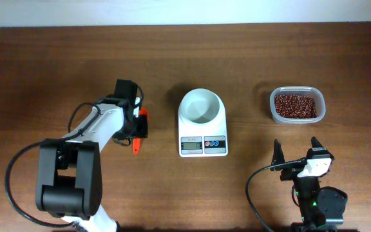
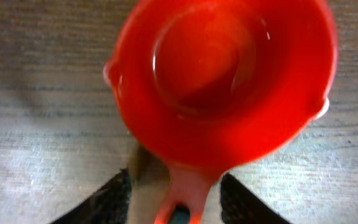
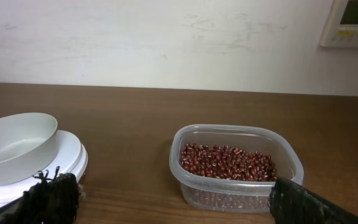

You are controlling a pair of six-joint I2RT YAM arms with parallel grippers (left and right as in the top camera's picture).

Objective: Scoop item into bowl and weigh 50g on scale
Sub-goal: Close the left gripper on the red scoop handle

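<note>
Left wrist view alone shows the scoop point(image 2: 222, 81) empty, left gripper point(image 2: 174, 190) spread astride its handle. Overhead, the right gripper point(image 1: 295, 149) gapes at 6 o'clock of the beans point(image 1: 295, 106).

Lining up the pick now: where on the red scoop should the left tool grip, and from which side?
Grip the red scoop by its narrow handle, just behind the cup, coming straight down from above. It lies flat on the table, open side up. The cup looks too wide for the left tool, whose fingers straddle the handle with gaps either side.
</note>
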